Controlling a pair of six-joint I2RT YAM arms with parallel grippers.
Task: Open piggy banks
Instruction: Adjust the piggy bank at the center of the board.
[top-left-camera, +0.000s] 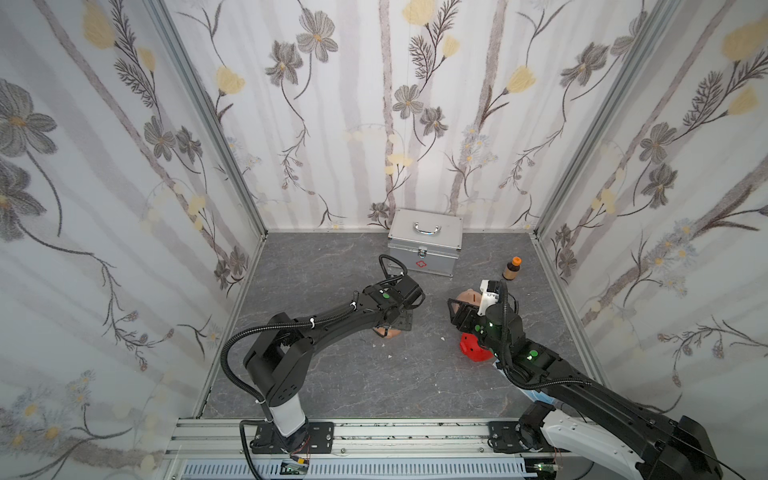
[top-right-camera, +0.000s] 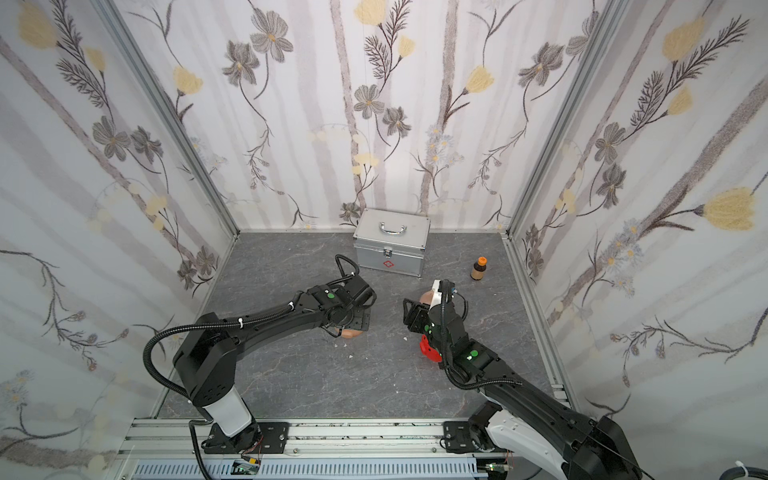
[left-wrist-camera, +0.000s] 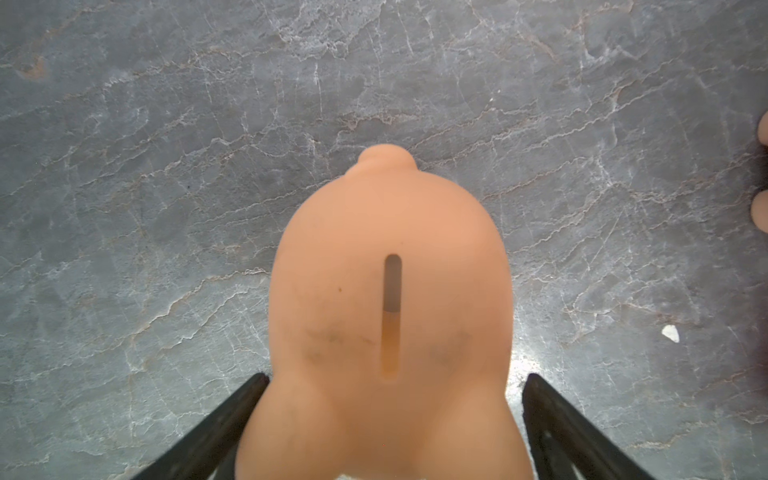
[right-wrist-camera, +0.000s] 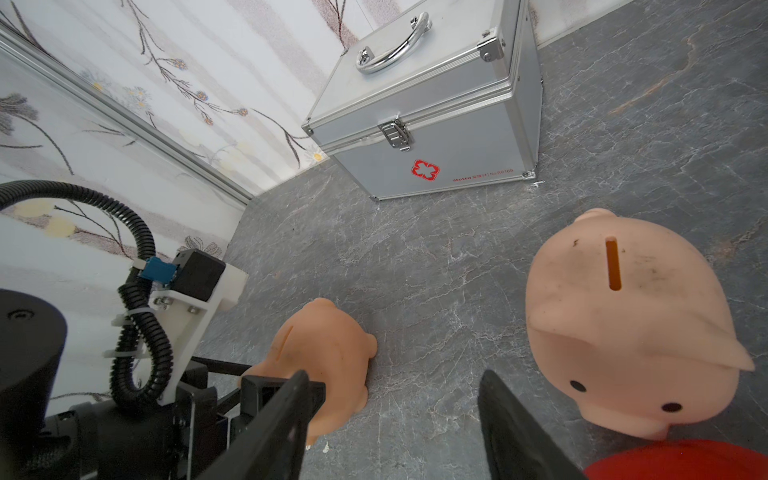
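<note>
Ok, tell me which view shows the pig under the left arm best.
The left wrist view: the pig fills the frame, coin slot plain. In both top views the left arm hides nearly all of it. The right wrist view shows it smaller, at an angle.

A: Where do the top views sit?
B: High over the front rail (top-left-camera: 415, 434), side by side, looking down and toward the back wall (top-left-camera: 353, 124). Both take in the whole table (top-left-camera: 353, 374) and the case (top-left-camera: 424, 243).
A: The left wrist camera?
B: Straight down, very near, onto a pig's (left-wrist-camera: 390, 291) back; it fills the middle of the frame.
A: And the right wrist?
B: Low over the table, facing the case and the back corner. It shares that same pig (right-wrist-camera: 320, 357) with the left wrist view, and the top views catch the pig (top-left-camera: 390, 333) half hidden under the left arm (top-left-camera: 332, 320).
</note>
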